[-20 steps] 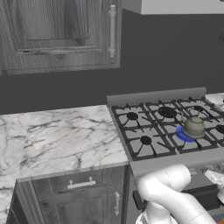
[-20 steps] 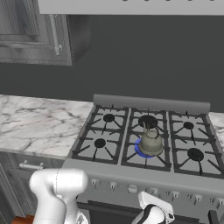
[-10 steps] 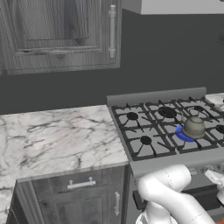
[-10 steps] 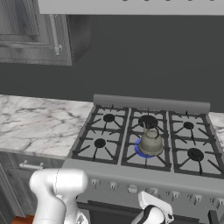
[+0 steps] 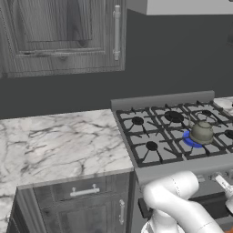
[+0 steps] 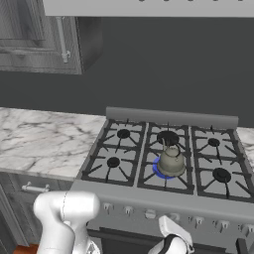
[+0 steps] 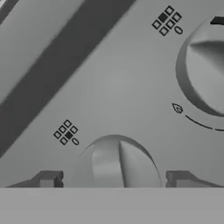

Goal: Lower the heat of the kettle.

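1. On the stove (image 6: 228, 121), your kettle (image 6: 171, 161) sits on the front centre burner, over a blue flame (image 6: 159, 169); in the left base view the kettle (image 5: 201, 132) lies at about 3 o'clock, well apart from the marble counter (image 5: 54, 141).
2. Low on the front panel (image 6: 149, 206), your gripper (image 7: 114, 178) faces a knob (image 7: 117, 162) at 6 o'clock of the hand view; the two finger tips (image 7: 49, 178) stand apart, one either side of the knob, and you cannot tell whether they touch it.
3. That knob's ridge runs roughly from 12 to 6 o'clock, leaning slightly; the jaws straddle it across, which I judge suits a twist.
4. A second knob (image 7: 204, 70) lies at 2 o'clock, near the first.
5. No brand or words can be read; beside each knob you see a diamond of small squares (image 7: 65, 132) with one filled, and a small flame mark (image 7: 177, 108) by the second knob.
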Controlling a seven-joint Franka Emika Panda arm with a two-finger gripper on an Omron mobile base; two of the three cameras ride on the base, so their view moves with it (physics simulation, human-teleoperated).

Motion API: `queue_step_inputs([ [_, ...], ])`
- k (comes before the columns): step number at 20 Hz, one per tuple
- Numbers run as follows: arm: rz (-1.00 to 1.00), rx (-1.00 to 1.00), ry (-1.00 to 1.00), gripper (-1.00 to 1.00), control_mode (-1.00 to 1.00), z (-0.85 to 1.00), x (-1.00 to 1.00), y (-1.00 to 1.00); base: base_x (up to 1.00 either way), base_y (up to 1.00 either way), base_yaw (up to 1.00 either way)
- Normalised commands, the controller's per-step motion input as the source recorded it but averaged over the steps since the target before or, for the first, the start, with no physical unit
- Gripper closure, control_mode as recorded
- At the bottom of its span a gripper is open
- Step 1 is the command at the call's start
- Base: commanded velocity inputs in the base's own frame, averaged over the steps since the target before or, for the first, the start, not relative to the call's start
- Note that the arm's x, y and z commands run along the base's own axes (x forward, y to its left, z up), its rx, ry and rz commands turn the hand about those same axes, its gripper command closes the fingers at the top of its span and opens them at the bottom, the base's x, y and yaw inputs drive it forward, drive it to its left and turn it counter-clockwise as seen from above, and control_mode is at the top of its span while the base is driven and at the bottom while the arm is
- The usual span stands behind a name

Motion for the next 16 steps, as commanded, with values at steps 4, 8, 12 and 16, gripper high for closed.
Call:
queue_step_inputs([
  [4, 0.0, 0.25, 0.0, 1.0, -1.0, -0.02, -0.07, 0.0, 0.0, 0.0, 0.0],
  [8, 0.0, 0.27, 0.0, 1.0, -1.0, 0.0, -0.06, 0.0, 0.0, 0.0, 0.0],
  [12, 0.0, 0.29, 0.0, 1.0, -1.0, 0.0, -0.07, 0.0, 0.0, 0.0, 0.0],
  [16, 0.0, 0.3, 0.0, 1.0, -1.0, 0.0, -0.06, 0.0, 0.0, 0.0, 0.0],
])
